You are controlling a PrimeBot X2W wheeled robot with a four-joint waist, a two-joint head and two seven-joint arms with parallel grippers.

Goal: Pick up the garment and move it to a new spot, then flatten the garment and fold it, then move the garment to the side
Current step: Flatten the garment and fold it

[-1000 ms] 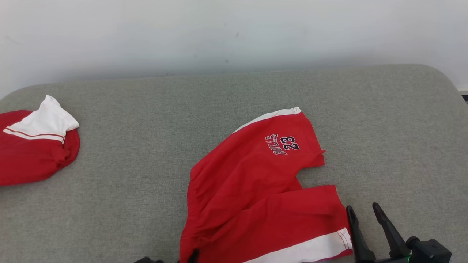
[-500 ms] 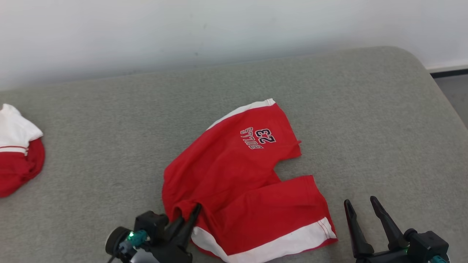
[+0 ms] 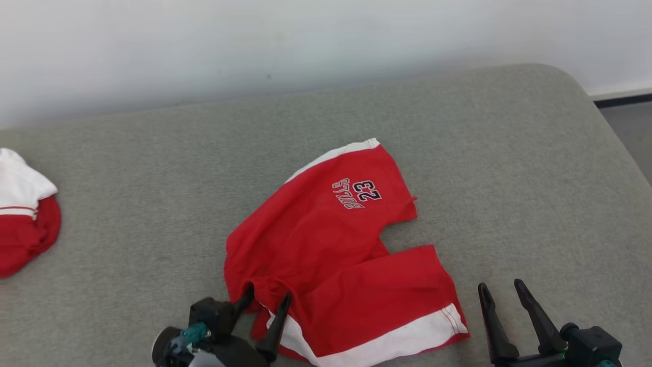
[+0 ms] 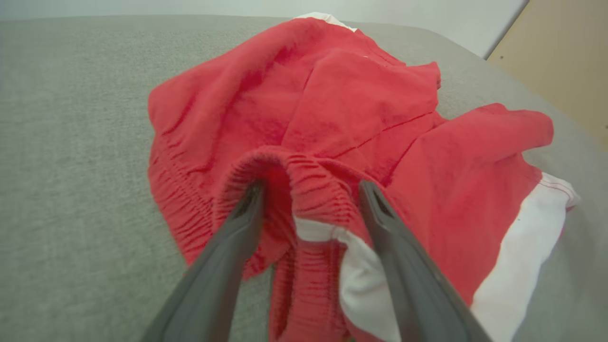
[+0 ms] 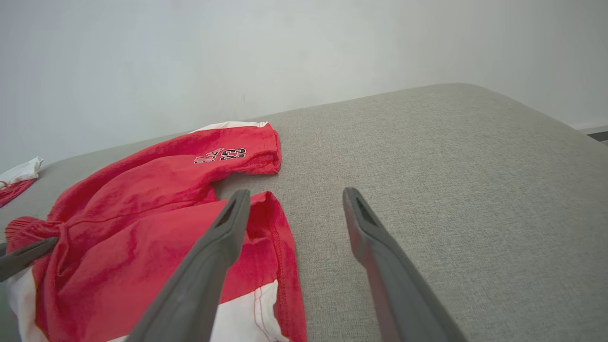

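Head view, seen as if standing over the robot's shoulder: the red basketball shorts (image 3: 331,239) lay rumpled on the grey upholstered surface (image 3: 509,153), stretching away from the left gripper (image 3: 267,298) and ending just to the left of the right gripper (image 3: 500,286). The left gripper's two dark fingers stood spread apart at the near corner of the shorts. The gathered elastic waistband (image 4: 304,171) humped up between them, and neither finger pinched it. In the left wrist view a strip of white trim (image 4: 354,266) ran down between those fingers, close against the right-hand one. The right gripper sat with its fingers wide and nothing between them, over bare grey fabric. It was just beside the white-banded leg hem (image 3: 407,339) and not touching it. The "BULLS 23" lettering (image 3: 356,192) lay on the other leg, well beyond both sets of fingertips. Far off to the left of the left gripper sat a second red-and-white garment (image 3: 20,229), bunched up at the edge of the surface
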